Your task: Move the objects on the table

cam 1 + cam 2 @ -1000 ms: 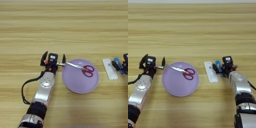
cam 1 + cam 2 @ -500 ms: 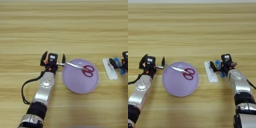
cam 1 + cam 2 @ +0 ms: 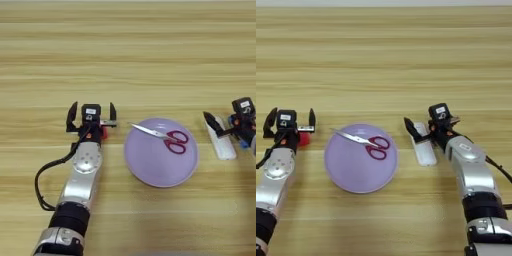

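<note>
The bench (image 3: 130,50) is pale wood with long grain stripes running side to side. On it lies a round, smooth lilac plate (image 3: 356,170) with a shallow rim. The scissors (image 3: 363,142), bright metal blades and glossy purple-red loop handles, lie inside the plate, their tips pointing toward the left tool and their handles toward the right one.

The left tool (image 3: 92,115) sits just left of the plate's rim, its two black fingers (image 3: 73,114) spread wide apart and holding nothing. A small red block (image 3: 303,138) shows just under and beside this tool, half hidden by it. A black cable loops along the silver forearm behind it.

The right tool (image 3: 423,131) sits right of the plate. One black finger (image 3: 411,130) stands out to its left, and the fingers are wide apart. A flat white oblong piece (image 3: 423,150) lies just below that finger. In the left eye view a bit of blue, the glue stick (image 3: 243,143), peeps out beside this tool.

Compared with a second ago, the right tool has moved in closer to the white piece, while the left tool has moved a little left, away from the plate; plate and scissors lie unchanged.
</note>
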Robot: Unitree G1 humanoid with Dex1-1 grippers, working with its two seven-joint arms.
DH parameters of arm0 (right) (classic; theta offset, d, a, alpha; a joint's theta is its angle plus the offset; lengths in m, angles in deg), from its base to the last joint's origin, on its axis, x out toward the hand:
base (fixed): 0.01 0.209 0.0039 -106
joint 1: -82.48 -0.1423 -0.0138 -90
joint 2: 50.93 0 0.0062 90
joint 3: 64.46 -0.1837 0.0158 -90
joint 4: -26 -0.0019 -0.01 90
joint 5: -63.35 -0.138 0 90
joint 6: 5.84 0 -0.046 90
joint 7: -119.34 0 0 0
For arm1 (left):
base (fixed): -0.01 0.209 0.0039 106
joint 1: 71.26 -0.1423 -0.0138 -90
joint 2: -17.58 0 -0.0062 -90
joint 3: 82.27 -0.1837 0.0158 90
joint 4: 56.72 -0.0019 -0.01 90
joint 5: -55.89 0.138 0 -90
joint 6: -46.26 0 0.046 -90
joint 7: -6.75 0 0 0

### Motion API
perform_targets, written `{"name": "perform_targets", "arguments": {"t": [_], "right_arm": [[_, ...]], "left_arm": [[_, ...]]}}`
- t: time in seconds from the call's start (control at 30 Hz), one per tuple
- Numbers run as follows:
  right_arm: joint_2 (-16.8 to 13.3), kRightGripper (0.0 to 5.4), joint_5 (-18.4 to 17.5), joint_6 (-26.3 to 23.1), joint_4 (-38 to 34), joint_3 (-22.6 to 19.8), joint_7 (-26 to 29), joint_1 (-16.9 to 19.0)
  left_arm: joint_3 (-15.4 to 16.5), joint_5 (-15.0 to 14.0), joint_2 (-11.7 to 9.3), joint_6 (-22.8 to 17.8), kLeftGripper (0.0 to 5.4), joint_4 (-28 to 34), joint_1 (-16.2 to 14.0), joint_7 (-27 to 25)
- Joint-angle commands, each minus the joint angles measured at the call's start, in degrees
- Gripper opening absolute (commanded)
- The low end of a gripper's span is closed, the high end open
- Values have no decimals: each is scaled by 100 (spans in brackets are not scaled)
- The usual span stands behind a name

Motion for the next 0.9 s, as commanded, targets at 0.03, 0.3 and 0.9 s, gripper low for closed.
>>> {"name": "perform_targets", "arguments": {"t": [0.03,0.3,0.9], "right_arm": [[61,537,63,-109,-389,218,94,166],[123,537,197,-194,-780,646,256,270],[225,537,616,-66,-754,1561,761,112]], "left_arm": [[68,-67,-124,14,540,102,105,-113],[110,-136,-151,23,540,70,136,-157],[82,-141,-83,27,540,81,155,-192]]}}
